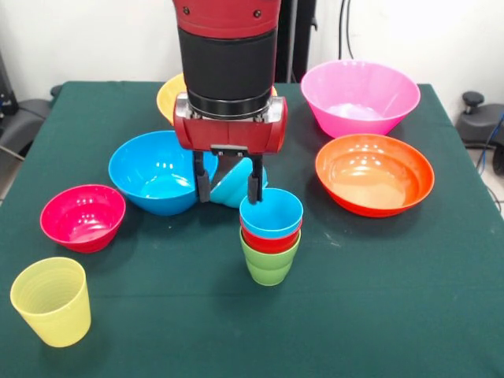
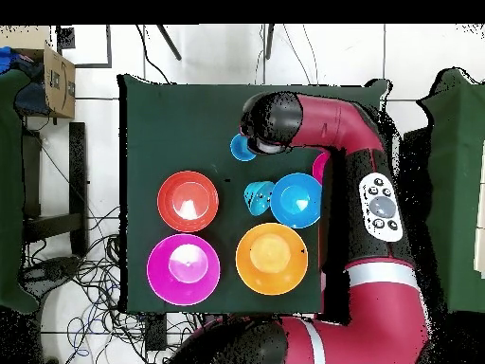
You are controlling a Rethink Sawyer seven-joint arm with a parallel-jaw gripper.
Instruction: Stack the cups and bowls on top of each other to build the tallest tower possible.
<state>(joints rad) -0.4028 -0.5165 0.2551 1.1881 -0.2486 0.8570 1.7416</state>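
there, the gripper (image 1: 229,187) hung just behind the tower (image 1: 270,238), its two dark fingers (image 1: 202,183) spread apart with nothing between them. the right-hand finger in the front view stood close to the far rim of the light blue cup (image 1: 272,213); whether it touched the rim could not be told. behind the fingers the small light blue bowl (image 1: 235,186) lay tipped on its side against the medium blue bowl (image 1: 158,171).

the tower was three cups deep: the lime green cup (image 1: 268,264) at the bottom on the green table (image 1: 378,299), the red cup (image 1: 270,240) nested in it with only a band showing, and the light blue cup on top, open end up. it stood upright near the middle of the table, toward the near edge in the front view.

the ribbed yellow cup (image 1: 51,302) stood alone at the near left corner, well apart from the tower. the small magenta bowl (image 1: 83,216) sat to the left, just beside the medium blue bowl. the wide red-orange bowl (image 1: 374,173) sat to the right, with the large pink bowl (image 1: 360,97) behind it. the large yellow-orange bowl (image 1: 171,96) showed partly behind the arm (image 1: 227,55).

from overhead, the arm covered only a small part of the tower, and most of the light blue cup's open top showed beside the wrist.
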